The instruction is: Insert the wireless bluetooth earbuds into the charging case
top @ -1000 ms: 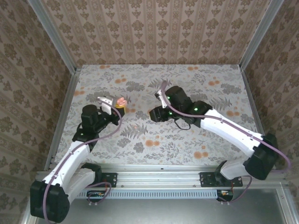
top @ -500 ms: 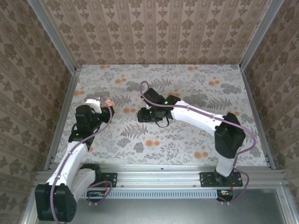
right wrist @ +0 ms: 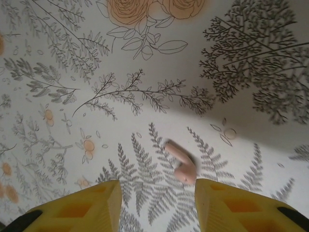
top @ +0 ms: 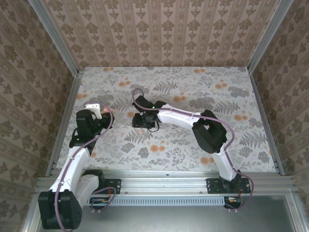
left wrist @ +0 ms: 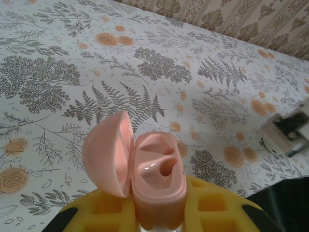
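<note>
1. Progress: early, nothing inserted yet. Both sockets of the charging case (left wrist: 157, 176) look empty in the left wrist view.
2. The left gripper (left wrist: 158, 212) is clamped on the lower body of the case and holds it off the table, opening facing up and the lid (left wrist: 107, 154) swung open to the left.
3. One earbud (right wrist: 181, 165) lies loose on the table cover (right wrist: 58, 58), between and just ahead of the right gripper (right wrist: 157, 189). The jaws stand apart and nothing is pinched.
4. I can't tell whether the pads touch the bud or the cloth.
5. From the top view the right gripper (top: 141, 122) is down low at mid-table, and the left gripper (top: 94, 108) is off to its left, well apart.
6. Left to do, judging from this: pinch the bud, carry it over, seat it in a socket, then the second bud if there is one.
7. Case: smooth glossy pale pink plastic, rounded, with a domed lid and two deep curved sockets.
8. Earbud: tiny, pale pink, smooth, a short stem with a rounded head, lying on its side. Likely slippery and easy to flick.
9. Finger pads (right wrist: 82, 209): yellow, matte, with square pockets moulded in.
10. Table cover: flat and printed with grey ferns and orange flowers, so the bud blends in a bit.
</note>
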You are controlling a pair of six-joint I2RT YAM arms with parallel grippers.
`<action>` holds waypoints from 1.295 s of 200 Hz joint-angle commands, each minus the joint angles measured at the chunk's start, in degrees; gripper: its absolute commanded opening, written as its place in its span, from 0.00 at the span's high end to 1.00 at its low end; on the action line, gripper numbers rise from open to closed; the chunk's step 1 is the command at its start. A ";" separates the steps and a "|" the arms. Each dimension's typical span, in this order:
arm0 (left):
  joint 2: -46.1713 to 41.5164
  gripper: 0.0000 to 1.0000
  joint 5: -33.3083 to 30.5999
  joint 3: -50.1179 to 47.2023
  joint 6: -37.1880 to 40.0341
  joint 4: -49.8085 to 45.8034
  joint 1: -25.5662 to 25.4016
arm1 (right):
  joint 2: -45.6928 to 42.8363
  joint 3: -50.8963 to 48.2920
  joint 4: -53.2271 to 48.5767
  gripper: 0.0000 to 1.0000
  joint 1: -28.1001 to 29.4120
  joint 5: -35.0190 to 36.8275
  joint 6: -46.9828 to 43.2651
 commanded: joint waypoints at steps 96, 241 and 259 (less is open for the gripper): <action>-1.38 1.00 -0.83 0.40 -0.19 -1.34 1.08 | 10.62 8.41 1.18 0.59 0.46 -4.30 0.00; -2.49 1.00 -1.61 0.45 0.87 -2.66 1.25 | 6.62 5.72 -6.94 0.68 2.32 -13.52 -14.72; -2.54 1.00 -1.45 0.45 0.96 -2.72 1.31 | 6.58 5.74 -9.19 0.69 2.47 -14.94 -17.66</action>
